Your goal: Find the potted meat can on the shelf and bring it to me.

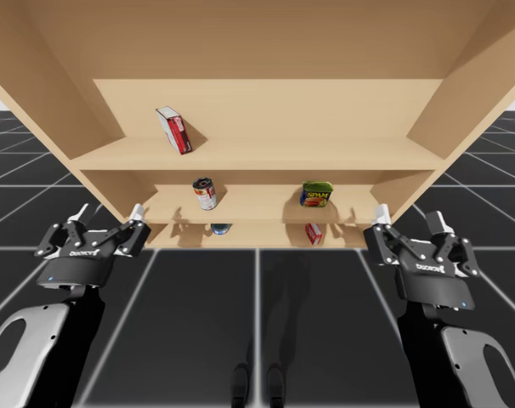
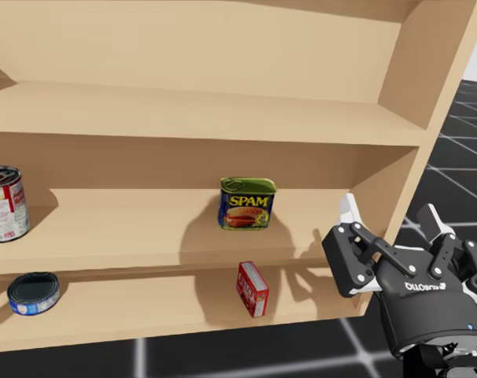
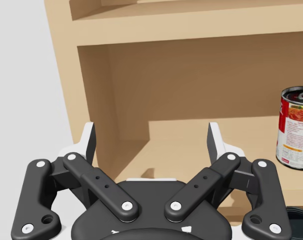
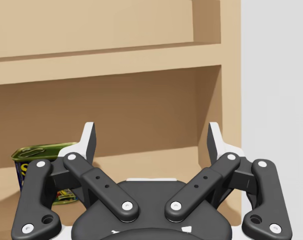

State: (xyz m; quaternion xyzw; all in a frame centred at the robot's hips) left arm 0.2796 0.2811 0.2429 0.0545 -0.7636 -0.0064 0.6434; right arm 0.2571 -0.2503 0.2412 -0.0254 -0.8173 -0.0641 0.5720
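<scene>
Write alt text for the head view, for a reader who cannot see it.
A blue and yellow rectangular can stands on the middle board of a wooden shelf, an arm's open gripper low at its right. Further left stands a red-labelled round can; below are a flat blue tin and a red box.

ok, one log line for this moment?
target: green-topped rectangular can on middle wooden shelf, untouched | left gripper: open | right gripper: open

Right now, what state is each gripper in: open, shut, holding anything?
Left gripper: open, holding nothing.
Right gripper: open, holding nothing; the can is not between its fingers.
</scene>
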